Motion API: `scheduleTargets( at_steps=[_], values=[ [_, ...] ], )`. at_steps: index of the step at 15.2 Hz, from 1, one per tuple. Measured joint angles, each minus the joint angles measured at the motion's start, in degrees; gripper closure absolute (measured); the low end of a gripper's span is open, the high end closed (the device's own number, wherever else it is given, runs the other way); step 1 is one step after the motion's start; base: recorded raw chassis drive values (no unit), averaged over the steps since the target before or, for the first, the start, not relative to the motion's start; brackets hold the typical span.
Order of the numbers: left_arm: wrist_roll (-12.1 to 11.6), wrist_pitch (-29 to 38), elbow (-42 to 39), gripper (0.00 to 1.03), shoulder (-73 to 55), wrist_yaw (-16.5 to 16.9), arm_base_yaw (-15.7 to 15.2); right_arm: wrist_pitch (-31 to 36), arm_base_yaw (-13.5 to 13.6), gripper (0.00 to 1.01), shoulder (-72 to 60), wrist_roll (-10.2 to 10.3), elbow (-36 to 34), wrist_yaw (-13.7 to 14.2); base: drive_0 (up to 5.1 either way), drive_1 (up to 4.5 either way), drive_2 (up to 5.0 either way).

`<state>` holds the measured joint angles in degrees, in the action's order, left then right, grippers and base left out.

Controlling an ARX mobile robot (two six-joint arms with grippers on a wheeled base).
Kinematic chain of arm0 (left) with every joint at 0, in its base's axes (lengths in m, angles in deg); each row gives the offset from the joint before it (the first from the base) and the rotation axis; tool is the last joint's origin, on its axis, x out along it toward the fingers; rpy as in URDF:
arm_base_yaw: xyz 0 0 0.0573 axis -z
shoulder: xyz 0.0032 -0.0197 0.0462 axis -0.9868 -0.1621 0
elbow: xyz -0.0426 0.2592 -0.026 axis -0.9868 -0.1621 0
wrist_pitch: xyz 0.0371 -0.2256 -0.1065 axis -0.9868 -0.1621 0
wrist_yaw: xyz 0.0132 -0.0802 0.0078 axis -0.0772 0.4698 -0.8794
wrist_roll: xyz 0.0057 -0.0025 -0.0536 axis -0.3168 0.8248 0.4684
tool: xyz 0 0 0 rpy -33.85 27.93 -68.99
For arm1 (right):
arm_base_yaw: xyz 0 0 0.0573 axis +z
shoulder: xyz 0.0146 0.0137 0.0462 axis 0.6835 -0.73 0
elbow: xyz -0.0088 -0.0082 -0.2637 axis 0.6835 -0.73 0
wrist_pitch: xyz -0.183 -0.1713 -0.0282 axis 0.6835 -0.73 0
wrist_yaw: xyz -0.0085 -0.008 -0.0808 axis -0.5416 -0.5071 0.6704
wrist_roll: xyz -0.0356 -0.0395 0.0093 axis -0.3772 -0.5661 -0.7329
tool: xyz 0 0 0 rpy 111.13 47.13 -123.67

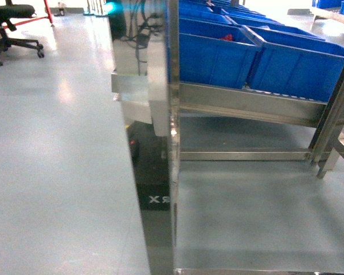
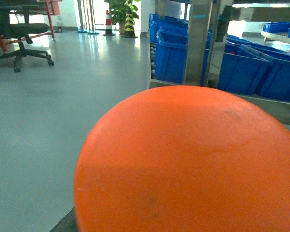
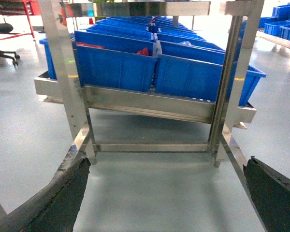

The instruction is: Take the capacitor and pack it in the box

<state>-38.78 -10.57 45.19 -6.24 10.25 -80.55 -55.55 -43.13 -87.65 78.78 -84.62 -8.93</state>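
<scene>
Close up, the capacitor [image 2: 188,159] fills the left wrist view; right jaws spread.

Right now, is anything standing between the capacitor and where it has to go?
Can't tell: the box shows in no view. The capacitor fills the left wrist view; beyond it stand a steel rack post and blue bins.
</scene>
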Motion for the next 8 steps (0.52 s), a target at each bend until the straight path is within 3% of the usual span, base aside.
scheduleTargets(
  at_steps=[8],
  values=[
    [0.0,-0.02,0.0,0.59,0.0,0.04,0.0,0.24,0.0,0.03,0.0,0.0,0.0,0.0,-4.9,2.51,2.5]
  ],
)
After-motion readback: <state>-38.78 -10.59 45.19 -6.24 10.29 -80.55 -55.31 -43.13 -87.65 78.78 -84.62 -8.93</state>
